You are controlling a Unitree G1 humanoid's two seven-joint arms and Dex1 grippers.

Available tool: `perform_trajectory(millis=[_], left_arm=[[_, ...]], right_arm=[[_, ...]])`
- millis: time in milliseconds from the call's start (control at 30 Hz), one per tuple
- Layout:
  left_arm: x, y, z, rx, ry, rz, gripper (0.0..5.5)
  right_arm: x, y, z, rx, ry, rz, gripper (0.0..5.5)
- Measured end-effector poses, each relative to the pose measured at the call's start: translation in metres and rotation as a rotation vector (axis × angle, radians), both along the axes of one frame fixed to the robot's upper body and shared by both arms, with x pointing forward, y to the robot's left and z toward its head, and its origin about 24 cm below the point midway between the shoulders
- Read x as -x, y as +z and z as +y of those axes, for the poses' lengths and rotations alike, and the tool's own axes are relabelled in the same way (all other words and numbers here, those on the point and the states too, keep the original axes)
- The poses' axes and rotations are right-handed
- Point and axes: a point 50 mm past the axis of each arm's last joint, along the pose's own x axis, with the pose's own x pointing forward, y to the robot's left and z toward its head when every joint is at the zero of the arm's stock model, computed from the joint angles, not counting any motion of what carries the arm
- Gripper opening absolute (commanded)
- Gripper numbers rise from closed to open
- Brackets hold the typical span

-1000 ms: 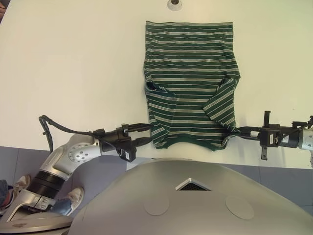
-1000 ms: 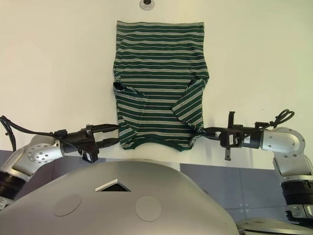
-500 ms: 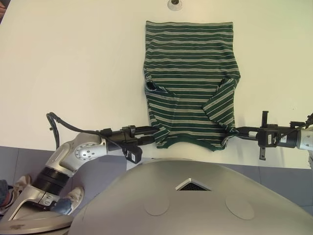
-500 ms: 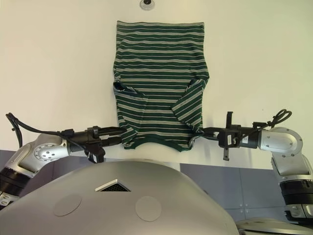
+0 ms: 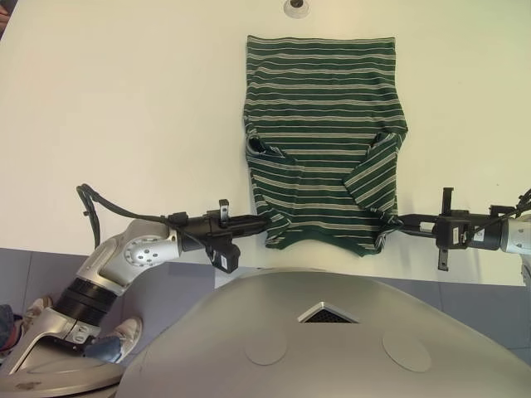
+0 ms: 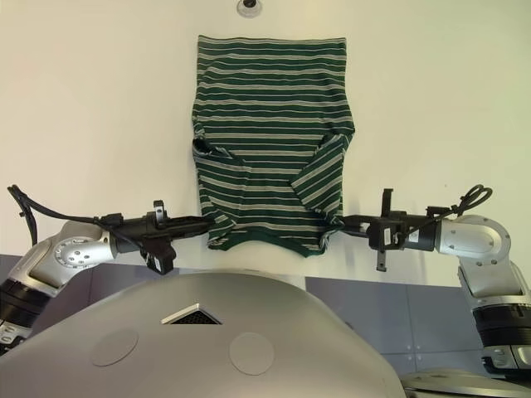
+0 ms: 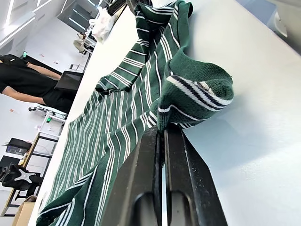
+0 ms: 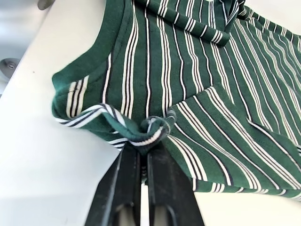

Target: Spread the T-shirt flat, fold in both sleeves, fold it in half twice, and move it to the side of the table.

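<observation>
A green T-shirt (image 5: 323, 124) with white stripes lies on the white table (image 5: 124, 124), both sleeves folded in over its body. My left gripper (image 5: 267, 221) is at the shirt's near left corner, lying low on the table. In the left wrist view its fingers (image 7: 155, 155) are shut on a bunched fold of the shoulder (image 7: 197, 92). My right gripper (image 5: 392, 221) is at the near right corner. Its fingers (image 8: 127, 174) are shut on a pinched fold of striped fabric (image 8: 141, 134).
A round metal fitting (image 5: 295, 7) sits at the table's far edge, just beyond the shirt. The table's near edge runs close behind both grippers, with grey floor (image 5: 33, 274) below it. Bare tabletop lies left and right of the shirt.
My left gripper slid right to the shirt's near left corner and went from open to shut on the shoulder. The right gripper kept its hold, shifting only slightly left.
</observation>
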Motion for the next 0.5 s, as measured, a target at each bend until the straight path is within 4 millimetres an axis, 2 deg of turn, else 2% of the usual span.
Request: perform_trajectory(millis=[200, 367, 500], left_arm=[[0.007, 0.003, 0.003, 0.034, 0.004, 0.059, 0.01], [-0.002, 0.021, 0.009, 0.109, 0.057, 0.028, 0.01], [0.000, 0.033, 0.014, 0.176, 0.066, 0.037, 0.01]], right_arm=[[0.000, 0.006, 0.003, -0.038, 0.001, -0.022, 0.00], [0.005, 0.020, 0.005, -0.116, 0.014, -0.029, 0.00], [0.009, 0.030, 0.004, -0.153, 0.027, -0.033, 0.00]])
